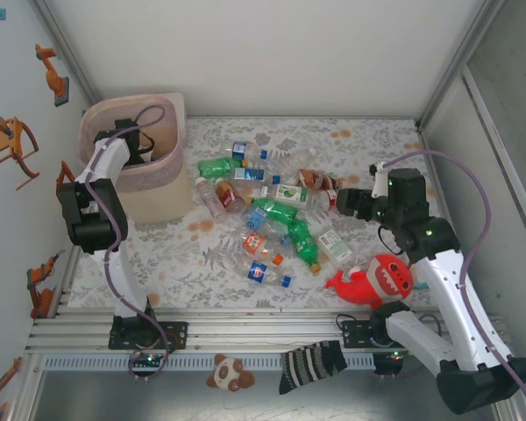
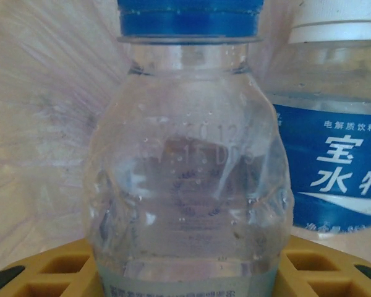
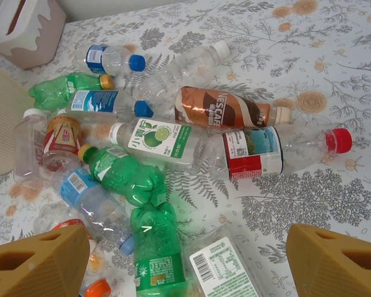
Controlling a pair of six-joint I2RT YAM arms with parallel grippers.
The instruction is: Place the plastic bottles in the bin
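Observation:
My left gripper (image 1: 125, 129) reaches down inside the pale-pink bin (image 1: 168, 162). In the left wrist view its yellow fingers (image 2: 309, 266) flank a clear bottle with a blue cap (image 2: 188, 161), and the gripper (image 2: 188, 263) is shut on it. Beside it lies a white-capped bottle with a blue label (image 2: 337, 154) on the bin's floor. My right gripper (image 1: 355, 203) hovers open over the pile of plastic bottles (image 1: 272, 215). Under this gripper (image 3: 185, 238) lie a crushed green bottle (image 3: 154, 241), a lime-label bottle (image 3: 161, 142) and a red-label, red-capped bottle (image 3: 266, 151).
A red plush toy with white teeth (image 1: 377, 281) lies right of the pile, near the right arm. A white box with a brown slot (image 3: 28, 28) stands beyond the bottles. A striped sock (image 1: 311, 364) and a small plush (image 1: 230, 373) rest on the front rail.

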